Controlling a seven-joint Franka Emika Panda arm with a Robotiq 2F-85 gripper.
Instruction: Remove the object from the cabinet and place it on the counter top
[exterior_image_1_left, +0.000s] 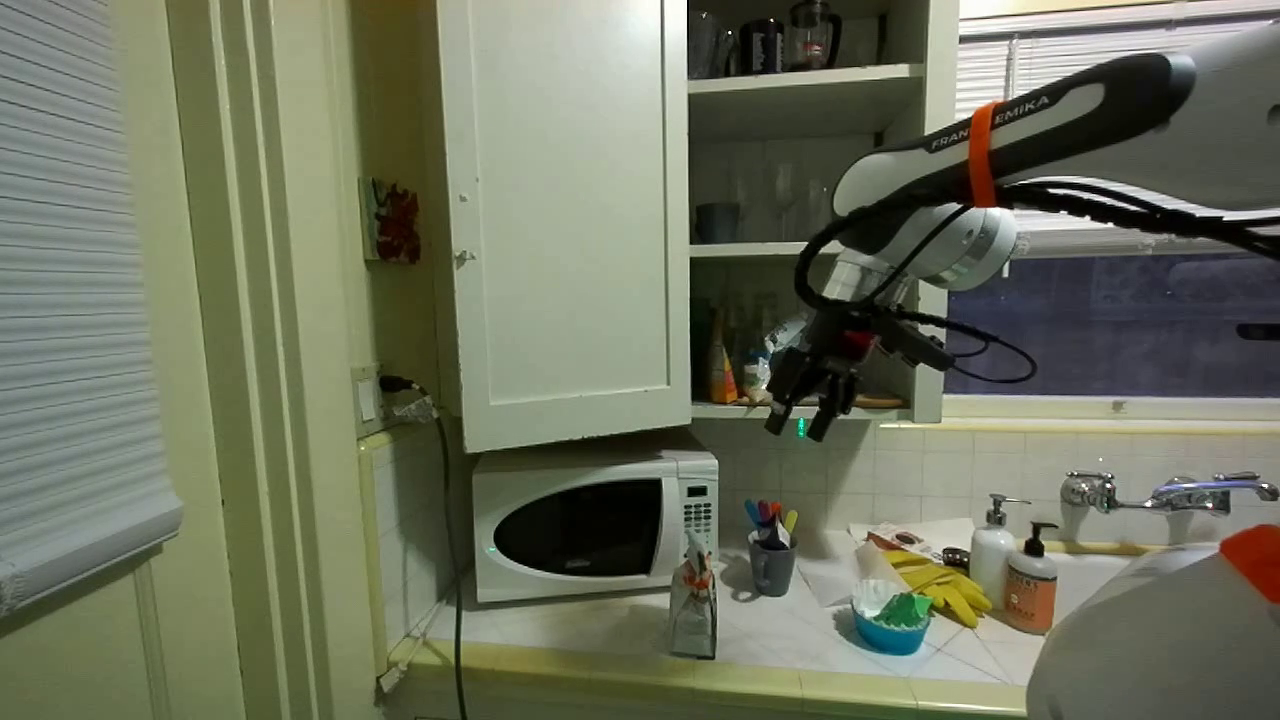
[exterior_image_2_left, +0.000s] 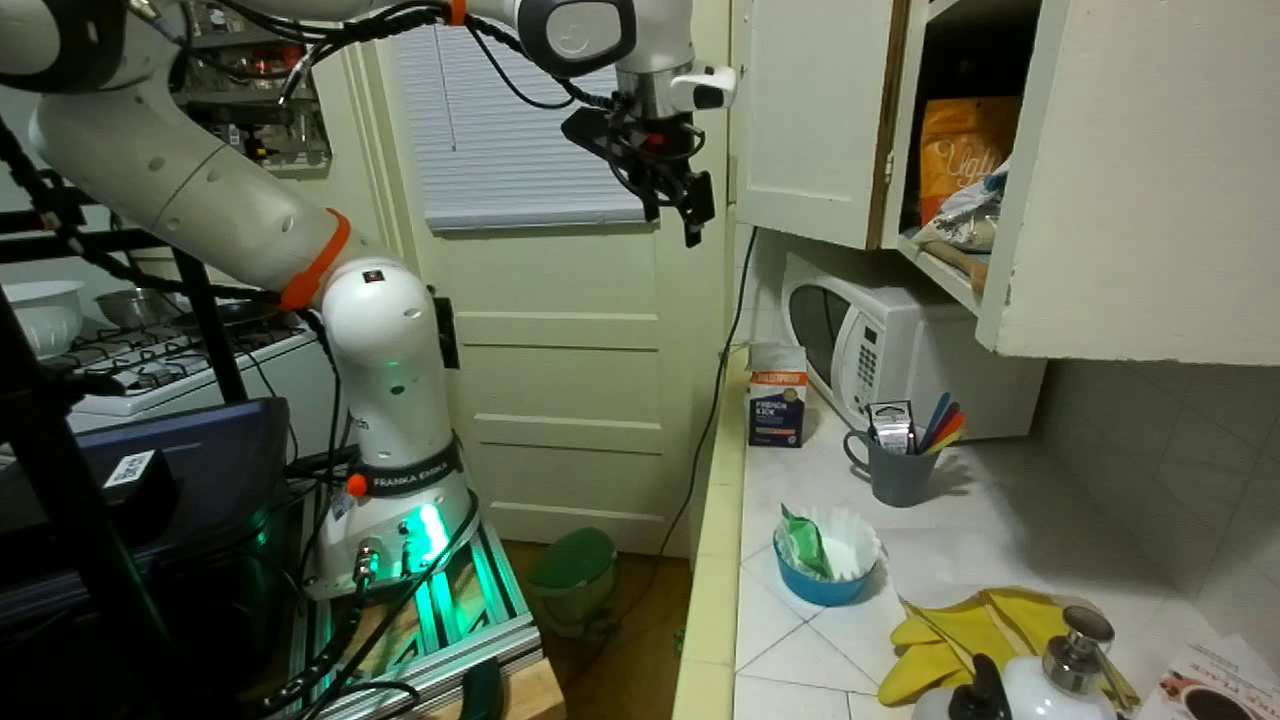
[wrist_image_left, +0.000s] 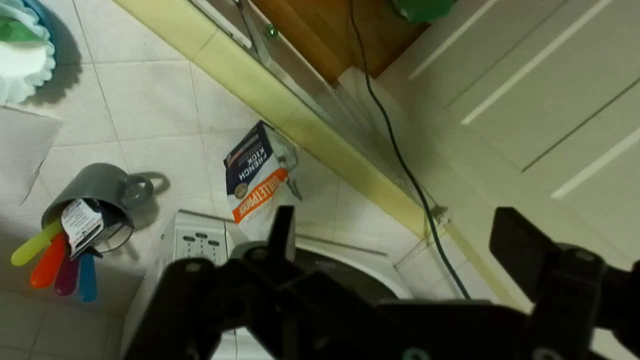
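One dark two-fingered claw (exterior_image_1_left: 798, 424) hangs from the robot arm (exterior_image_1_left: 1060, 112), tips down, its fingers (wrist_image_left: 522, 250) spread wide apart — clearest in the wrist view. Behind the claw, in an exterior view, is the tall white cabinet (exterior_image_1_left: 805, 82), its door (exterior_image_1_left: 575, 220) standing open beside shelves of glassware (exterior_image_1_left: 812, 40). The claw looks about level with the lowest shelf (exterior_image_1_left: 735, 411), where an orange pouch (exterior_image_2_left: 962, 150) stands next to a crumpled bag (exterior_image_2_left: 965, 220). Which item is the task's object cannot be told. Lower than the claw lies the pale counter top (exterior_image_1_left: 790, 640), with a packet (exterior_image_2_left: 776, 415) labelled French Kick upright near its front edge, just in front of a white microwave (exterior_image_1_left: 590, 520). Also below the claw's height — a grey mug (exterior_image_2_left: 903, 480) with colourful handles (wrist_image_left: 47, 265) poking out, a blue bowl (exterior_image_1_left: 892, 640) holding a paper liner (exterior_image_2_left: 850, 545) and green wrapper (exterior_image_2_left: 803, 545), and yellow gloves (exterior_image_1_left: 945, 582) near two pump bottles (exterior_image_1_left: 1032, 600).
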